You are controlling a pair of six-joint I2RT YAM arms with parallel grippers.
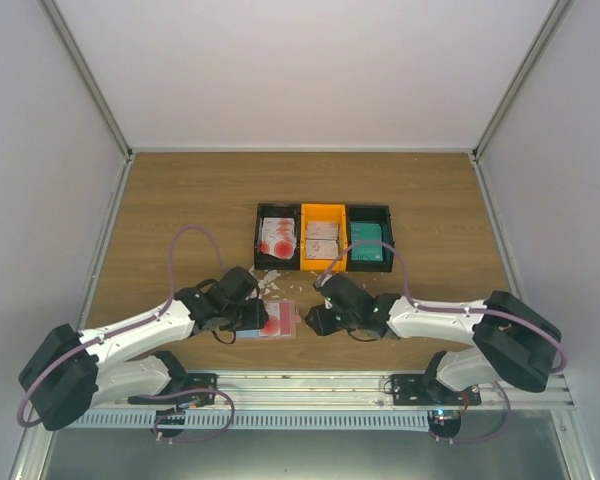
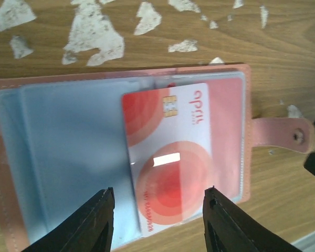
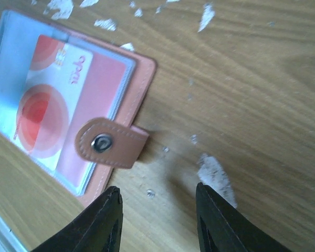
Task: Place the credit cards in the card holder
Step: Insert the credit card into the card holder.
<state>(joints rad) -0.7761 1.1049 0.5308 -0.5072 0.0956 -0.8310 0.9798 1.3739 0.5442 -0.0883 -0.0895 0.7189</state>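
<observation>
The salmon-pink card holder (image 1: 290, 312) lies open on the wood between my two grippers, its clear sleeves facing up. One credit card (image 2: 170, 157), white with red circles, lies flat on its right page (image 3: 47, 105). My left gripper (image 2: 160, 191) hovers over the card's near end, open, with nothing between its fingers. My right gripper (image 3: 158, 189) is open over bare wood, just right of the holder's snap strap (image 3: 105, 142). More credit cards sit in the tray: white-and-red ones (image 1: 278, 235) (image 1: 322, 238) and teal ones (image 1: 370, 245).
The three-compartment tray (image 1: 300, 215), black with an orange middle, stands behind the holder. White scraps (image 1: 270, 283) litter the wood between the tray and the holder (image 2: 94, 31), and one lies near the right fingers (image 3: 212, 170). Walls enclose the table.
</observation>
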